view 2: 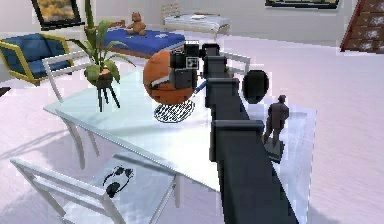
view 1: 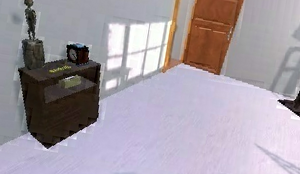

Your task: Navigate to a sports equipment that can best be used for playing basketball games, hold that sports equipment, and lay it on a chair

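Gripper (view 2: pixel 174 70) out over the glass worktop (view 2: pixel 130 140), right at the orange basketball (view 2: pixel 158 85). The ball sits at its far end, above a dark wiry ring (view 2: pixel 175 111), and I cannot tell whether it has hold of it. Plant (view 2: pixel 100 55) to the gripper's left, statuette (view 2: pixel 276 125) to its right, and a white chair (view 2: pixel 55 183) nearer.

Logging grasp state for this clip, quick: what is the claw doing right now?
Claw: state cannot be told. It is at the basketball by the glass table; whether it holds the ball cannot be told.
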{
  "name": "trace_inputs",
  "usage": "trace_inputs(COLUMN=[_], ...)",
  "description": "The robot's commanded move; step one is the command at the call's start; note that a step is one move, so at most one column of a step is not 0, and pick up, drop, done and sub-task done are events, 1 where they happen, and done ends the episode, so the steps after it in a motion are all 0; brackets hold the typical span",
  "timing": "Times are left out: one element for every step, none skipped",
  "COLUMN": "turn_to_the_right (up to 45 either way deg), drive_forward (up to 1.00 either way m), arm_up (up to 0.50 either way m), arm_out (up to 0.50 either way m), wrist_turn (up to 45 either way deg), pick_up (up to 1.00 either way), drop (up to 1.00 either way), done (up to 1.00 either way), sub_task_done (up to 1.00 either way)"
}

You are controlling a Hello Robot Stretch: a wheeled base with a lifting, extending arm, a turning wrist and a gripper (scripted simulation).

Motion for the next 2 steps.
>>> trace_inputs(turn_to_the_right=[0.0,0.0], drive_forward=[0.0,0.0], arm_up=[0.0,0.0], arm_out=[0.0,0.0], wrist_turn=[-45.0,-45.0], pick_up=[0.0,0.0], drop=[0.0,0.0], done=[0.0,0.0], sub_task_done=[0.0,0.0])
